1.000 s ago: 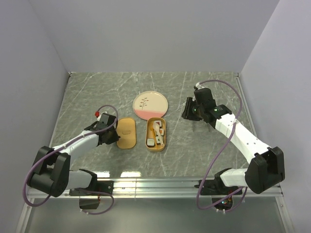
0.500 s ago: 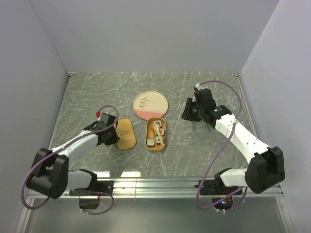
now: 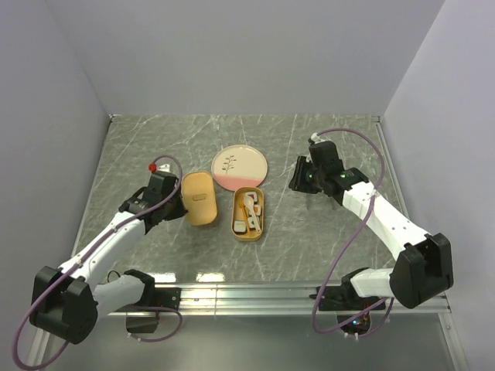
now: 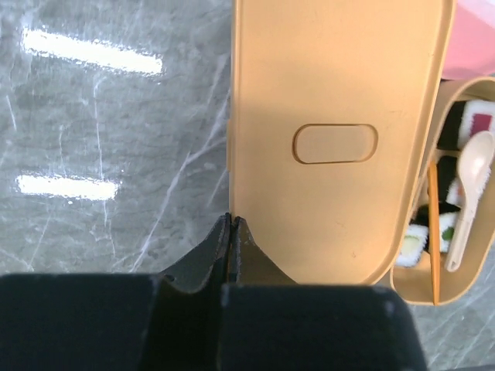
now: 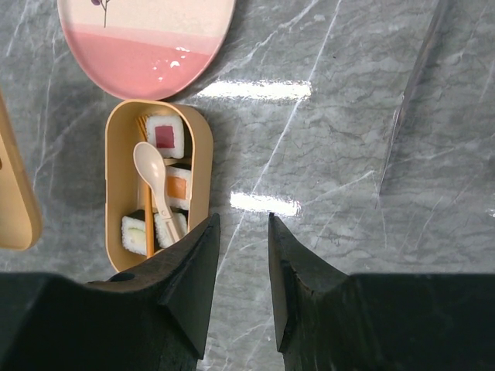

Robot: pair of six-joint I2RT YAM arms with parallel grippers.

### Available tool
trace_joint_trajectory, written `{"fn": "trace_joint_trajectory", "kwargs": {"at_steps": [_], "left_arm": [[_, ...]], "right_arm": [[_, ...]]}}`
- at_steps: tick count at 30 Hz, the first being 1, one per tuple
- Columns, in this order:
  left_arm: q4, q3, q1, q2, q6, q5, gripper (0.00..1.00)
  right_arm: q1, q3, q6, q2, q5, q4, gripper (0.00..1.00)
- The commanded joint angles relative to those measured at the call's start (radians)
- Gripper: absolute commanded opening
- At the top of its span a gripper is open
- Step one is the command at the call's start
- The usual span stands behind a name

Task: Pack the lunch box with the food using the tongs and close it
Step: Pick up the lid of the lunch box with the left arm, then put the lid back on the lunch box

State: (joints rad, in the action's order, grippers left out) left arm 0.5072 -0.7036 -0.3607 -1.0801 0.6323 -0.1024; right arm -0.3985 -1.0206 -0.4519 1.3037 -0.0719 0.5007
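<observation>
The lunch box base (image 3: 248, 214) stands open mid-table, with several sushi pieces (image 5: 165, 133) of food, a beige spoon (image 5: 151, 174) and an orange utensil (image 4: 433, 232) inside. Its flat lid (image 3: 199, 198) hangs just left of the base, with my left gripper (image 3: 181, 204) shut on its near-left edge. In the left wrist view the lid (image 4: 340, 139) fills the middle and my left gripper (image 4: 232, 219) pinches its rim. Right of the base, my right gripper (image 5: 241, 220) hovers open and empty over bare table. A thin grey strip (image 5: 410, 108), possibly the tongs, lies to its right.
A round pink-and-cream plate (image 3: 240, 167) sits just behind the box base, and its edge shows in the right wrist view (image 5: 147, 39). Walls close in the marble table (image 3: 325, 232) at the back and on both sides.
My left gripper has shut on the lid's edge, lifted it off the table and carried it slightly toward the back. The right arm has stayed in place.
</observation>
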Motion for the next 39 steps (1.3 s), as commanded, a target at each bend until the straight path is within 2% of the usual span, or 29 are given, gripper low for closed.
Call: {"fn": "trace_joint_trajectory", "kwargs": {"at_steps": [1, 7, 14, 20, 39], "left_arm": [[0.013, -0.068, -0.029, 0.037, -0.046, 0.012, 0.0], [-0.001, -0.132, -0.118, -0.003, -0.048, 0.003, 0.0], [-0.093, -0.157, -0.271, -0.081, 0.015, 0.009, 0.0], [-0.168, -0.155, -0.354, -0.125, 0.064, 0.024, 0.0], [-0.159, -0.2, -0.406, -0.28, 0.165, -0.013, 0.0]], "right_arm": [[0.006, -0.009, 0.013, -0.009, 0.003, -0.027, 0.39], [0.01, 0.002, 0.013, -0.015, 0.007, -0.025, 0.39], [0.012, 0.001, 0.016, -0.014, 0.009, -0.025, 0.38], [0.016, 0.014, 0.016, -0.02, 0.009, -0.025, 0.38], [0.03, 0.031, 0.042, -0.041, 0.006, -0.005, 0.38]]}}
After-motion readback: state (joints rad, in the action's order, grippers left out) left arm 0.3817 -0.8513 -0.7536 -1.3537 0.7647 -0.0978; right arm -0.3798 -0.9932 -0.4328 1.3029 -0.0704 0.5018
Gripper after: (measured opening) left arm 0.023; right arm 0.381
